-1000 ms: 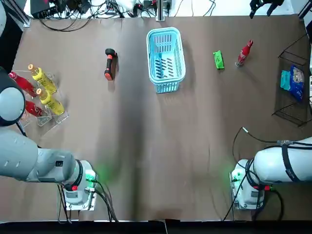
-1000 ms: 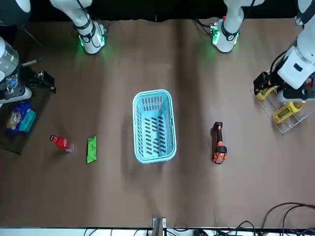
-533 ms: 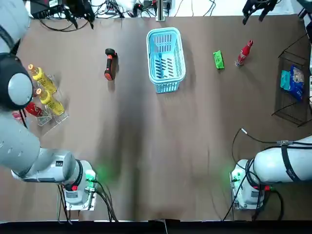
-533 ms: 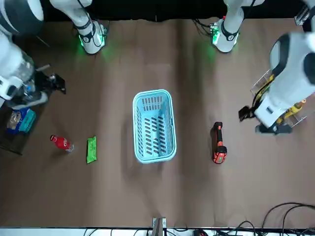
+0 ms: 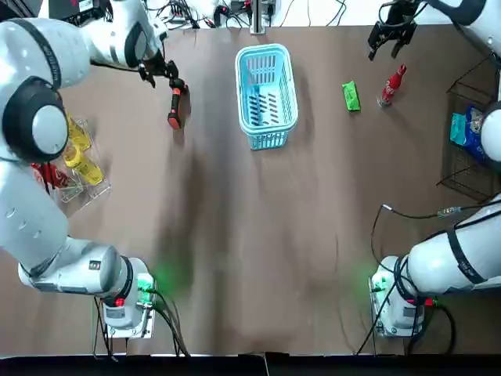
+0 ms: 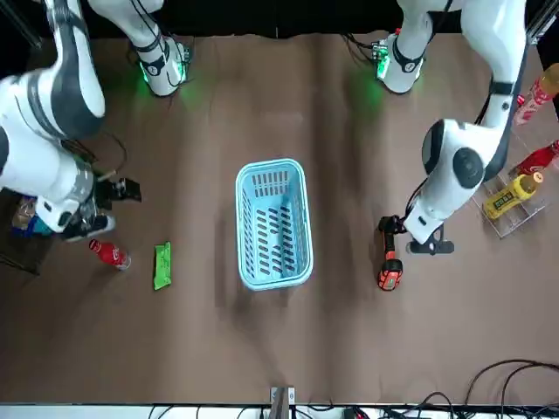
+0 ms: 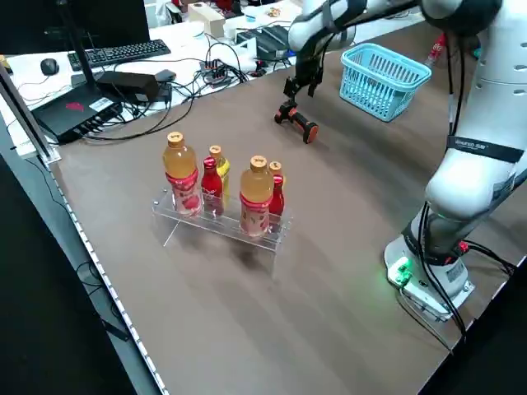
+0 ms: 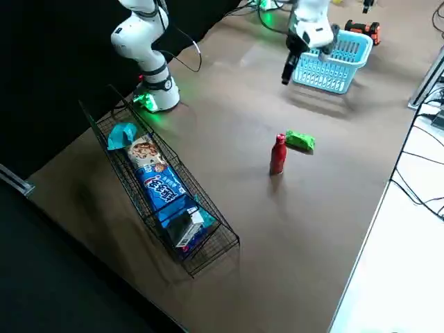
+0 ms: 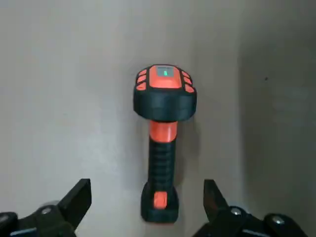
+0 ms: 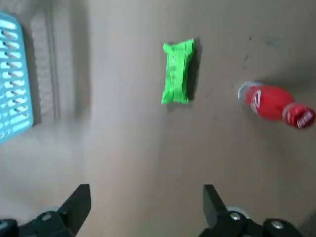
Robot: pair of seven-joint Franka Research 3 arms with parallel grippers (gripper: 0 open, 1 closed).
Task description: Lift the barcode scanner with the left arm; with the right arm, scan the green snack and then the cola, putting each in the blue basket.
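Left gripper [image 5: 162, 74] has swung in from the far left edge and now hovers over the barcode scanner [image 5: 174, 104], fingers apart. The scanner still lies left of the blue basket [image 5: 265, 49]. Right gripper [image 5: 388, 45], fingers apart, has come closer to the cola [image 5: 391, 84] and green snack [image 5: 351, 96], both unmoved at far right.

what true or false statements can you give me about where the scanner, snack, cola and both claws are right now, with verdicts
1. The barcode scanner lies flat on the table. True.
2. The left claw is shut on the scanner. False: it is open, above the scanner's handle end, gripping nothing.
3. The green snack is inside the blue basket. False: it lies on the table between the basket and the cola.
4. The cola stands upright beside the green snack. True.
5. The right claw is open and holds nothing. True.
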